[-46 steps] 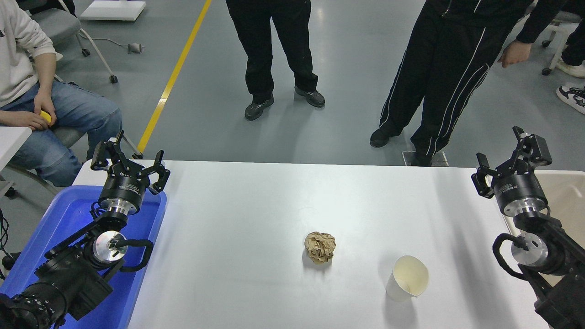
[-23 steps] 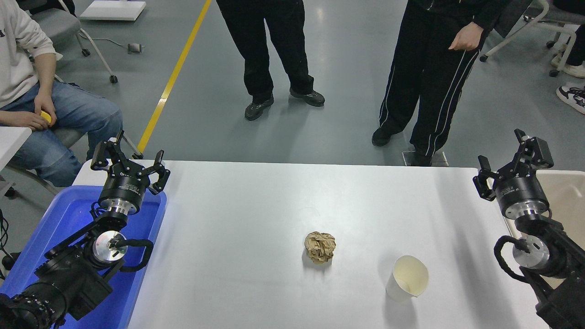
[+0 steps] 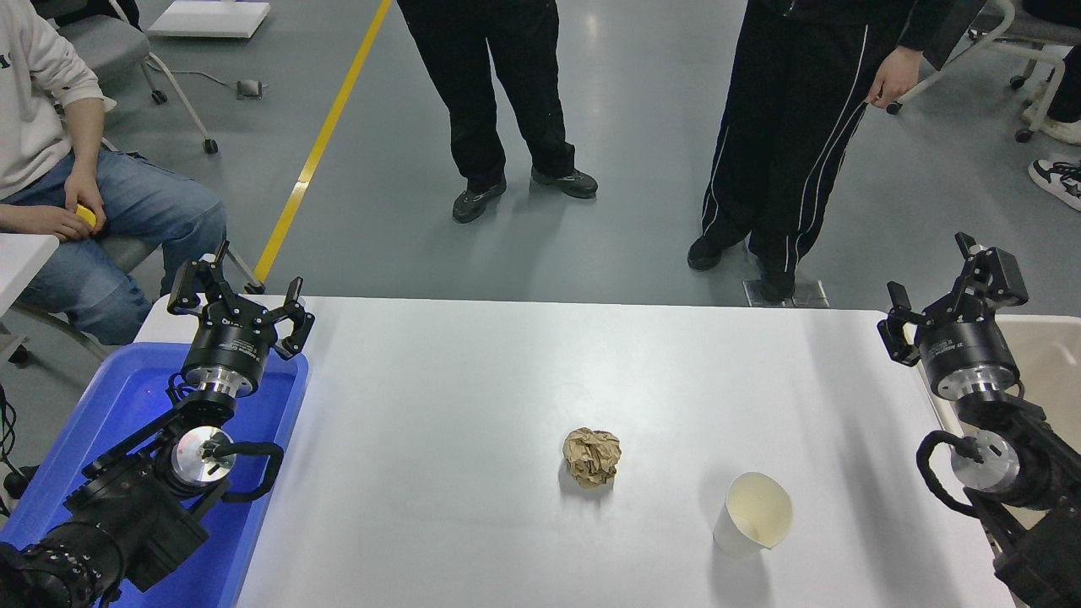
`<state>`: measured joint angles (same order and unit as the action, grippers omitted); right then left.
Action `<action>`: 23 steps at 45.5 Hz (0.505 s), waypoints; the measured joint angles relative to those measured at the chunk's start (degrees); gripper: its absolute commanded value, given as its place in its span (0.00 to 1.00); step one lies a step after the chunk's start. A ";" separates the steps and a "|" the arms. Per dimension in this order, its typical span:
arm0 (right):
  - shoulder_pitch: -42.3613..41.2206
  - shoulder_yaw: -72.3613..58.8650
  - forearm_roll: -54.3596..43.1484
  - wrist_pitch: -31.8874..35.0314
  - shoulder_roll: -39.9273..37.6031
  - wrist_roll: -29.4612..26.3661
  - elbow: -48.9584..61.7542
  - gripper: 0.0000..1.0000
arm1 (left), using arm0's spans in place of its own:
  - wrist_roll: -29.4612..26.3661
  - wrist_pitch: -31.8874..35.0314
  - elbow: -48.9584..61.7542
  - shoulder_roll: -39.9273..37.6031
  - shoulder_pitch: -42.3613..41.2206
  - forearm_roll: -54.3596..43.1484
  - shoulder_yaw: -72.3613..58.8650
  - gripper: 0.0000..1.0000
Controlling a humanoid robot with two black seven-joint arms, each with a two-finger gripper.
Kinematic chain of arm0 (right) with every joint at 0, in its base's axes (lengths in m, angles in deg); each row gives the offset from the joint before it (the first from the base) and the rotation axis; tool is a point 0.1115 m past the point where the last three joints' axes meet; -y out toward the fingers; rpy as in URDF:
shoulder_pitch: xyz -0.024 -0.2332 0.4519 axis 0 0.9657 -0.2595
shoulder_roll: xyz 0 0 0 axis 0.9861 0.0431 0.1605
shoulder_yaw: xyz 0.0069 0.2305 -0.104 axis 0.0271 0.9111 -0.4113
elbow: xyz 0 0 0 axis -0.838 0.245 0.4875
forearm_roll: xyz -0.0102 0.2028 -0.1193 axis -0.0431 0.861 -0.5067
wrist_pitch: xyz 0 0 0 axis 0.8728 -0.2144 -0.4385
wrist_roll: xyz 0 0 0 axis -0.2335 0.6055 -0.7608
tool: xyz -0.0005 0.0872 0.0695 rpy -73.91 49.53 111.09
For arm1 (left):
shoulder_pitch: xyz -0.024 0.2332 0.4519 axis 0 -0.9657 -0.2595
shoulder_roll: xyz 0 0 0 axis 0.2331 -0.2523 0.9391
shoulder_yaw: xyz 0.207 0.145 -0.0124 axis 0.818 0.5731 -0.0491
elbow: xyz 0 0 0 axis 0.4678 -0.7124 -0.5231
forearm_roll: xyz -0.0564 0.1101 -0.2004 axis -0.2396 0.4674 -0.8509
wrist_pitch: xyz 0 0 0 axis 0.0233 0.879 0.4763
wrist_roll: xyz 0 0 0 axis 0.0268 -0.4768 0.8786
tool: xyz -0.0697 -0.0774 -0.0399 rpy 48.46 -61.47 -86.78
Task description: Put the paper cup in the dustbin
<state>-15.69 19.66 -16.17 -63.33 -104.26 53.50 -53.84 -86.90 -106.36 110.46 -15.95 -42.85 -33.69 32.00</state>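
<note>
Right end effector (image 3: pixel 953 295) has drifted slightly rightward, fingers spread, empty.
Paper cup (image 3: pixel 753 514) stands on the tabletop (image 3: pixel 473 380) right of a brown paper ball (image 3: pixel 592 456); dustbin (image 3: pixel 1051 355) at right edge; left end effector (image 3: pixel 239 297) parked, released.

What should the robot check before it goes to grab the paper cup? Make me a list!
1. Paper cup upright on the table, nothing on top of it: ok.
2. Right gripper open and empty: ok.
3. Brown paper ball apart from the cup: ok.
4. Dustbin at the table's right edge, behind the right arm: ok.
5. Room inside the dustbin: cannot tell.
6. Left gripper parked above the blue bin: ok.
</note>
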 measured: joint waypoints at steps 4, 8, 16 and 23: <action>-0.16 -0.67 0.00 1.01 -0.64 -0.03 -0.17 0.99 | 0.00 0.00 0.00 0.00 0.00 0.00 0.00 1.00; -0.98 -2.31 0.00 1.58 -1.86 -0.10 -0.27 0.99 | 0.00 0.00 0.00 0.00 0.00 0.00 0.00 1.00; -5.18 -10.85 -0.06 2.29 -6.45 -0.27 -0.29 0.99 | 0.00 0.00 0.00 0.00 -0.02 0.01 0.00 1.00; -12.16 -23.63 -0.55 2.60 -12.32 -0.29 -0.31 0.99 | 0.00 0.00 0.00 0.00 -0.02 0.02 0.00 1.00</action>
<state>-27.84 -3.97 -16.72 -60.73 -116.59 53.21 -54.15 -86.90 -106.36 110.46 -15.95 -42.87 -33.68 32.00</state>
